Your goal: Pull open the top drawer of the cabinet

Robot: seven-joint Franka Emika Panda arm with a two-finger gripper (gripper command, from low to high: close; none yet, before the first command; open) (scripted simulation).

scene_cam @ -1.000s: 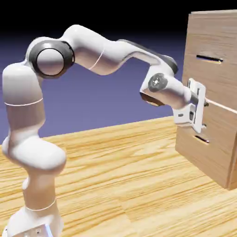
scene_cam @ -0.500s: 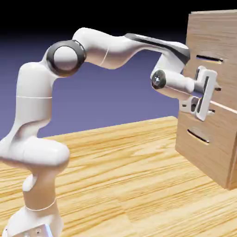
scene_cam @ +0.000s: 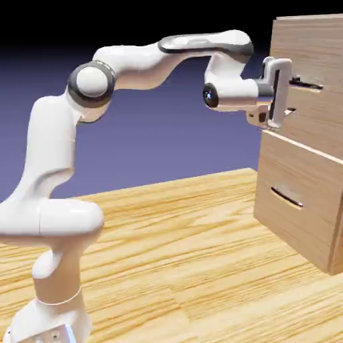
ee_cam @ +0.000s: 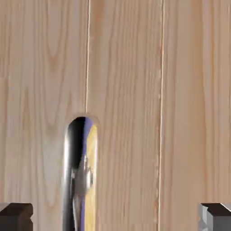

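Light wood-grain cabinet (scene_cam: 305,57), one; its top drawer (scene_cam: 315,124), upper of two, appears closed. Handle (ee_cam: 80,173), one, dark and glossy: lies between my fingertips in the hand view, nearer the left one. Risk, first: off-centre approach, so one finger may knock the bar. Risk, second: shutting short of it, so my pull slips. Claw (ee_cam: 115,217), one: wide open, holding nothing; contact, none that I see.
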